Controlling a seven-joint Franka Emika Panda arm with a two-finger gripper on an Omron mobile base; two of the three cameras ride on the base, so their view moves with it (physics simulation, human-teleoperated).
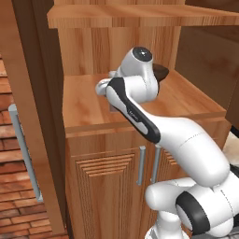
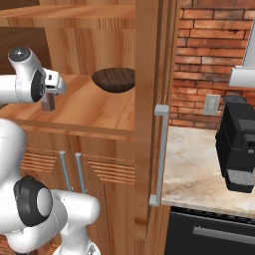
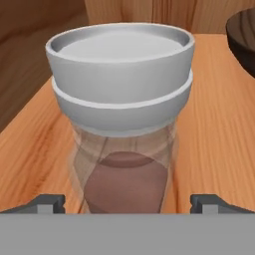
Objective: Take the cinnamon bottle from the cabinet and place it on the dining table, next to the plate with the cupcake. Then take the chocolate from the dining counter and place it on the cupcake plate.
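Note:
The cinnamon bottle [image 3: 122, 124] stands upright on the shelf of the cabinet [image 1: 88, 109]. It is a clear jar with a grey cap and reddish-brown powder, very close in the hand view. My gripper [image 3: 127, 201] is open, with one fingertip [image 3: 47, 201] on each side of the jar's lower part and a gap between each and the glass. In the right base view the hand [image 2: 52, 83] reaches into the shelf niche from the left, above the small dark jar [image 2: 48, 103]. The plate with the cupcake, the chocolate and the dining table are out of view.
A dark wooden bowl [image 2: 114, 79] sits on the same shelf, to the right of the jar. An upper shelf board [image 1: 140, 18] hangs over the niche. Slatted doors with silver handles [image 1: 141, 164] are below. A black coffee machine [image 2: 238, 144] stands on a marble counter [image 2: 194, 169] at the right.

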